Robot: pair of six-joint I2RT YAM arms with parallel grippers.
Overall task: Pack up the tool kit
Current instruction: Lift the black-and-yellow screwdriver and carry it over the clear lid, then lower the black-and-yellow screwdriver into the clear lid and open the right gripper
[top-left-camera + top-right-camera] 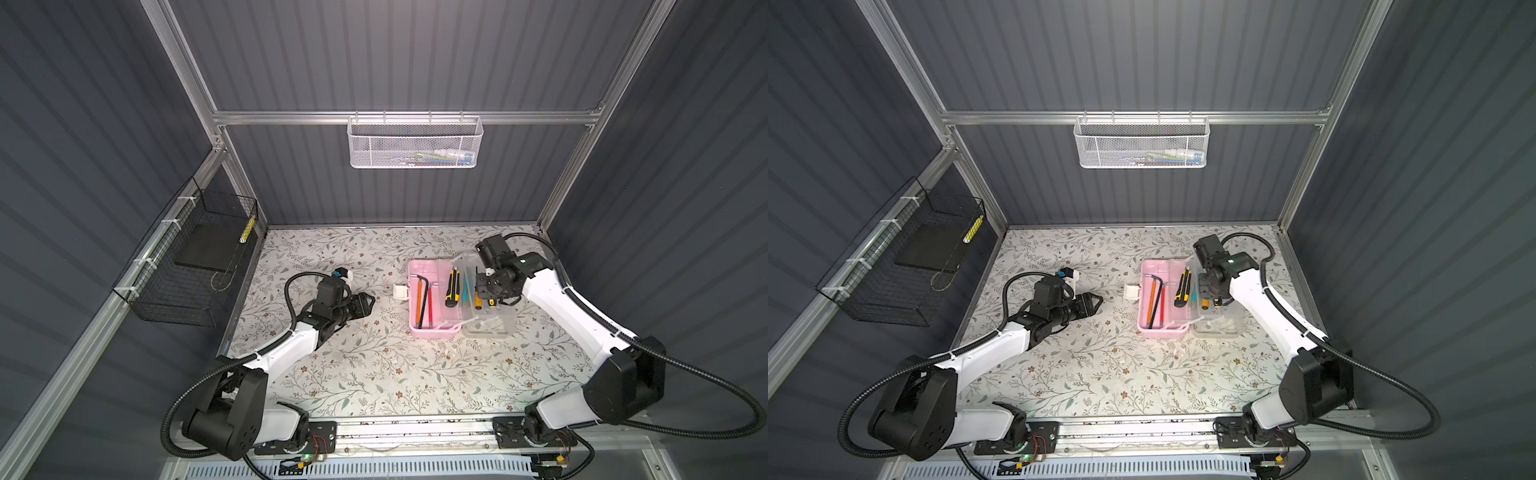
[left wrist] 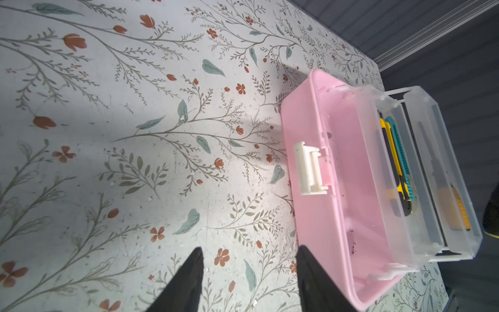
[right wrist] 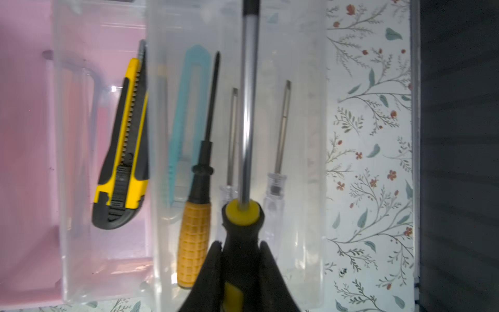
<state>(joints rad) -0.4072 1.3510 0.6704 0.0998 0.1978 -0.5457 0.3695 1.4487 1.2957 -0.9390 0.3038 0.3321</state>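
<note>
The small rectangular tool kit box, its pink plastic base [image 1: 432, 328] and frosted clear lid [image 1: 494, 330] folded open side by side, lies directly beneath the right gripper [image 3: 241, 247]. That hand is clenched on the black-and-yellow handle of a silver-shafted screwdriver [image 3: 248, 108].

The screwdriver's long axis runs straight out ahead of the fingertips, parallel to the tools lying in the clear lid below. An orange-handled screwdriver with a black shaft [image 3: 194, 237] sits just to one side of the hand. One clear-handled slim screwdriver [image 3: 232, 129] lies almost under the held shaft, and a second clear-handled slim screwdriver [image 3: 280, 127] lies to the other side.

Beyond the orange handle, toward the pink base, lie a teal utility knife [image 3: 186, 121] and then a yellow-and-black utility knife [image 3: 121, 167].

The tool already seems lined up, so the coming move looks like a plain lowering and release. I cannot tell whether it touches anything yet.

The left gripper [image 2: 250, 248] has its fingers apart and grasps nothing. It is well apart from the box, with the white plastic latch [image 2: 310, 168] ahead of it and off to one side, so the right arm is clearly nearer.

No brand, label or writing can be read
</note>
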